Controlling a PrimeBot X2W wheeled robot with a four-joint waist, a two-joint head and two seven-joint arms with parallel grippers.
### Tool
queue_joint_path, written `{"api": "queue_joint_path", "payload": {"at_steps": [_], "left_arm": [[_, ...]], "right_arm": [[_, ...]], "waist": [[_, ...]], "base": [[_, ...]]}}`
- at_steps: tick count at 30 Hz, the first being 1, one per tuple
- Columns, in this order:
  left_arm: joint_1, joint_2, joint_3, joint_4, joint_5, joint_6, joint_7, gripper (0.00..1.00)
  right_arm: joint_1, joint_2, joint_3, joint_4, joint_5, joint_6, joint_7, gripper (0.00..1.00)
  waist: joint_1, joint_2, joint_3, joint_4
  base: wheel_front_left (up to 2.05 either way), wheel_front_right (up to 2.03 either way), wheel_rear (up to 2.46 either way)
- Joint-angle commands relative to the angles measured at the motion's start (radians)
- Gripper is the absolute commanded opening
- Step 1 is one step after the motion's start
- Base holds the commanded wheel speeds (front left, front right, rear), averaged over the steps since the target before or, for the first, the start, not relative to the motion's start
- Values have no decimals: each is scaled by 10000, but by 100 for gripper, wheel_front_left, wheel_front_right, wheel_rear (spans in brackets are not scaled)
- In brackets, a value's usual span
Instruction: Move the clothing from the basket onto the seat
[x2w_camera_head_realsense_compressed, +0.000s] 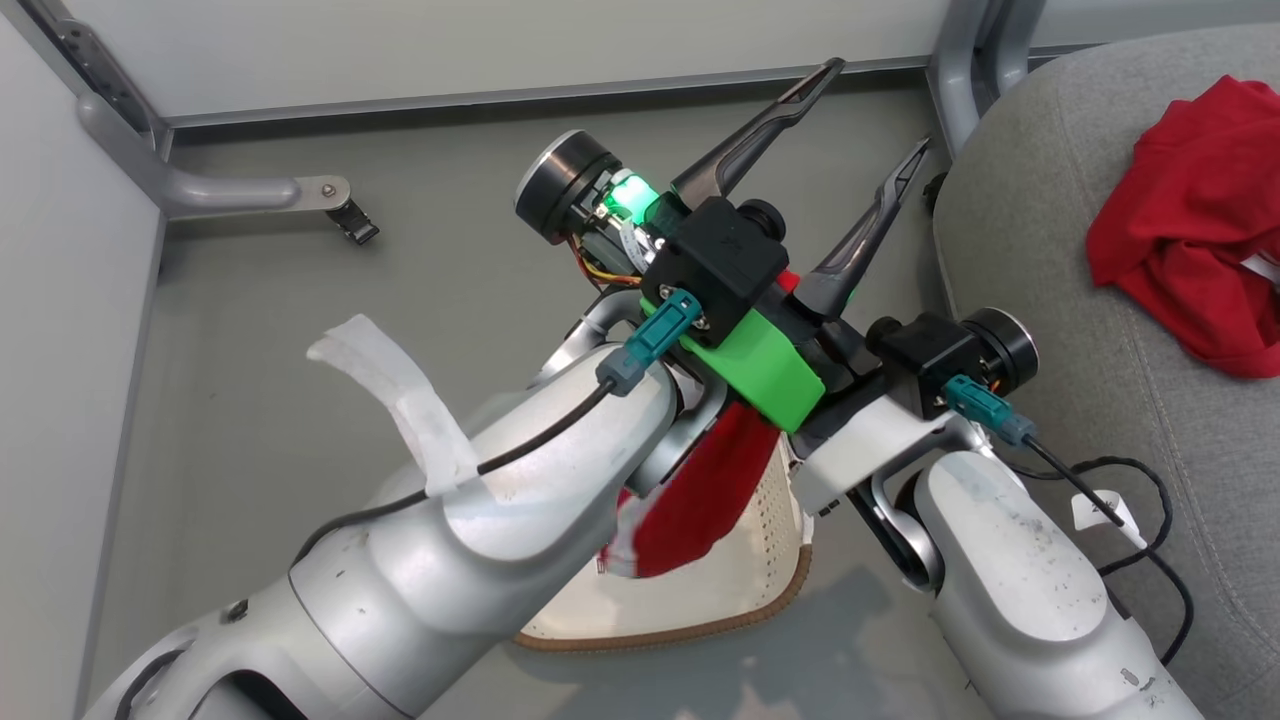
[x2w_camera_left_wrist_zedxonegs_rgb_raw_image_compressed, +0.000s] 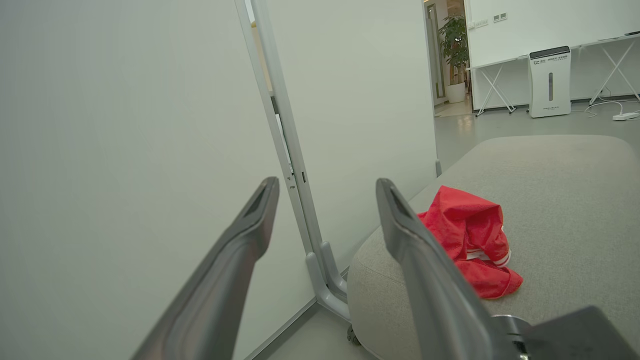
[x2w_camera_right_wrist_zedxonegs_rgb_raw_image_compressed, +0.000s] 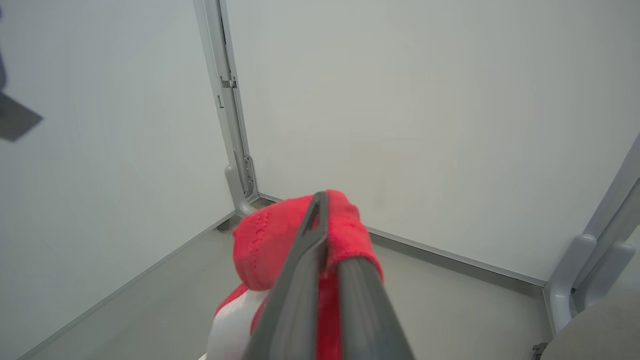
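Jaws, your left gripper: apart, empty. Jaws, your right gripper: clamped on hanging red garment over laundry basket. Delivered: crumpled red garment on seat. Basket interior: partly hidden from you.

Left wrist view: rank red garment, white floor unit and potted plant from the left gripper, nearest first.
1. red garment, on the seat, right of the left gripper
2. white floor unit, far back on the right
3. potted plant, farthest back, top middle
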Motion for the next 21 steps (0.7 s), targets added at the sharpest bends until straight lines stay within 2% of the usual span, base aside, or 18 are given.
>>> {"api": "queue_joint_path", "payload": {"at_steps": [1,11,21], "left_arm": [[41,-3,56,21,93,24,-19,100],[261,1,222,155,278,-74,-17,100],[634,107,520,366,573,-311,-17,100]], "right_arm": [[32,-30,-66,-78,-31,-7,-22,0],[13,-28,-447,-401,-288,-7,-22,0],[158,-28,-1179,-1024,-832,-7,-20,0]], "waist": [[0,0,3,-34],[0,0,89,-416],[0,0,300,-1129]], "base": [[0,0,0],[0,0,0],[0,0,0]]}}
